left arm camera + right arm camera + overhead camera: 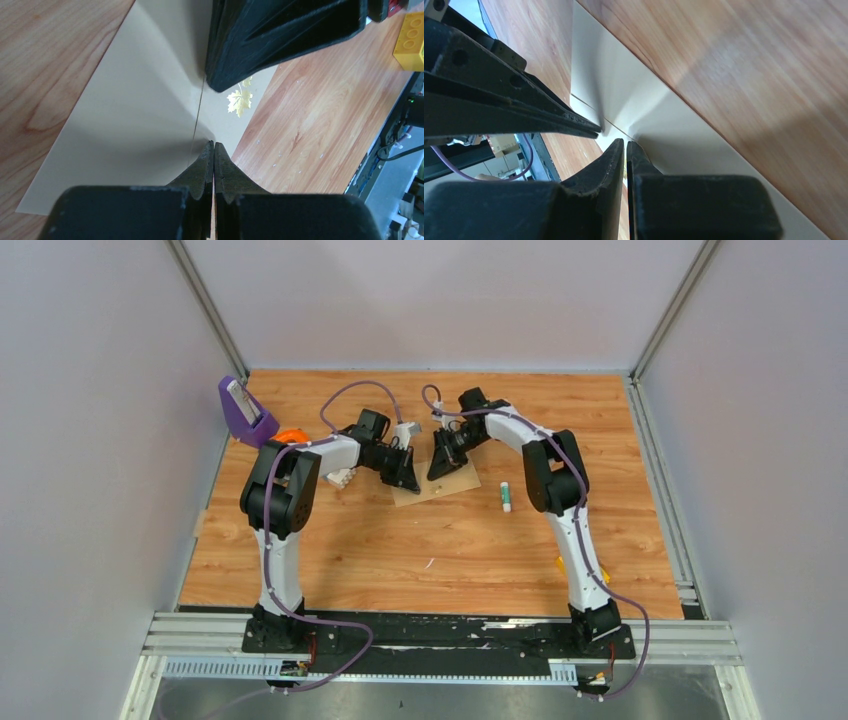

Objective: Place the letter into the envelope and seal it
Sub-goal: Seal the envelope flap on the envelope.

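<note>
At mid-table, the flat tan kraft paper envelope (450,483) lies with its long axis roughly left to right. On it, my left gripper (214,146) has its jaws pressed together at one end of a thin seam (198,112). The right gripper (625,146) meets the seam's middle, jaws all but closed — pinching a layer? I can't tell. No separate letter shows — I judge it's inside.
</note>
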Motion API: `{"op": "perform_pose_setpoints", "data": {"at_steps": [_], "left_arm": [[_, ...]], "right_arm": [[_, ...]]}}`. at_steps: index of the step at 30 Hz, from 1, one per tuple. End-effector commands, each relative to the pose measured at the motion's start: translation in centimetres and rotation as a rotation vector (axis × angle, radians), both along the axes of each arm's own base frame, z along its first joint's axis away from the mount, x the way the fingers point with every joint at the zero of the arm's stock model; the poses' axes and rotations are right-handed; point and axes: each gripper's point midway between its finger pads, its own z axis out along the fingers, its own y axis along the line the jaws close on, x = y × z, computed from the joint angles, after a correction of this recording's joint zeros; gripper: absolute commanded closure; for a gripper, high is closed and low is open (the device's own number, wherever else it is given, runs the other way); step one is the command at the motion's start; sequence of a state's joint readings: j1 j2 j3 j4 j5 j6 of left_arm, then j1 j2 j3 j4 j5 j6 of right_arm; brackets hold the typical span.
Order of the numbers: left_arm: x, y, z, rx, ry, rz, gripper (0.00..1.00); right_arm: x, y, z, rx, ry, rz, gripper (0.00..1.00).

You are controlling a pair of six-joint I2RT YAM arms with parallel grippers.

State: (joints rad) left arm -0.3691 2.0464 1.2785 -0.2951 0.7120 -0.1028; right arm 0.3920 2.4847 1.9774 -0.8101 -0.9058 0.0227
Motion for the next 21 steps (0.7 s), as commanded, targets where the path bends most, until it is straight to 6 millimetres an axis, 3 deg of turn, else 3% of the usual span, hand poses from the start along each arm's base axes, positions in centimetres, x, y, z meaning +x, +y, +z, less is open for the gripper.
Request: {"op": "perform_pose_setpoints", "data": {"at_steps": [1, 21], "left_arm": [[-0.1, 1.8, -3.1, 0.121, 0.018, 0.024, 1.00], [0.0, 1.8, -3.1, 0.122, 0.019, 0.026, 1.00]], "right_arm": [[0.2, 1.4, -0.6, -0.002, -0.009, 0.016, 0.91], [-2.1, 1.4, -2.0, -0.020, 0.026, 0.055, 0.91]]}}
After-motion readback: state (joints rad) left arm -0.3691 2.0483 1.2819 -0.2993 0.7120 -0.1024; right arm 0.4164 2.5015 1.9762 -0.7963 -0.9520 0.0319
